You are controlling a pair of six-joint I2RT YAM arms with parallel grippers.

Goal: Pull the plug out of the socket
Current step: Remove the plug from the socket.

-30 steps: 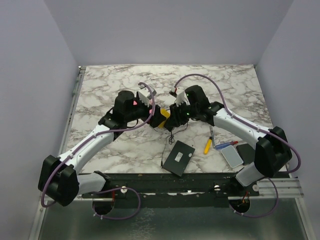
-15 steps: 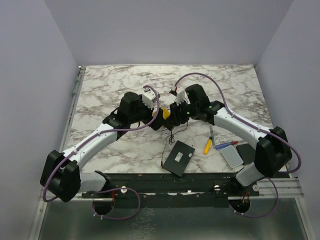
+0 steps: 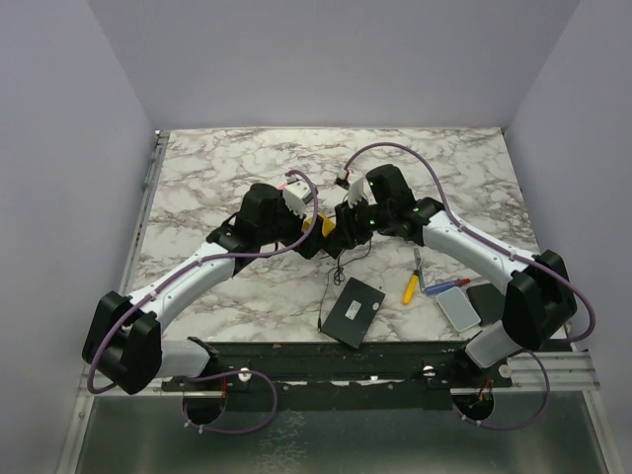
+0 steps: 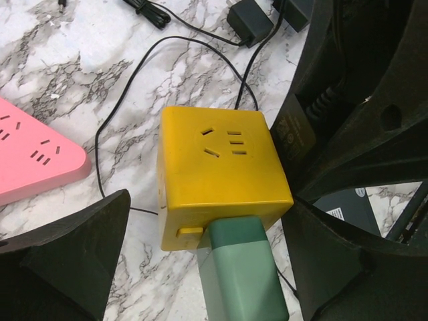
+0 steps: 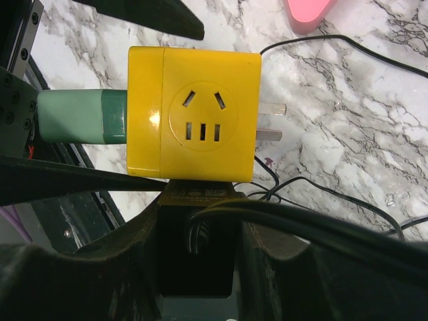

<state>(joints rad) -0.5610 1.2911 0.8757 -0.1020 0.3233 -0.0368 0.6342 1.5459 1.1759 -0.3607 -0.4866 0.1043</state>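
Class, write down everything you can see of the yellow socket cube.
The yellow socket cube is glossy plastic with rounded edges, near the middle of the marble table. Its upward face carries a five-slot outlet, and a seam runs near one edge. Two metal prongs stick out of one side. A green plug is pushed into the opposite side, and a black adapter sits against a third.

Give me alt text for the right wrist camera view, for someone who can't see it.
A yellow cube socket fills the centre over a marble table, with a green plug pushed into its left side. Two metal prongs stick out of its right side.
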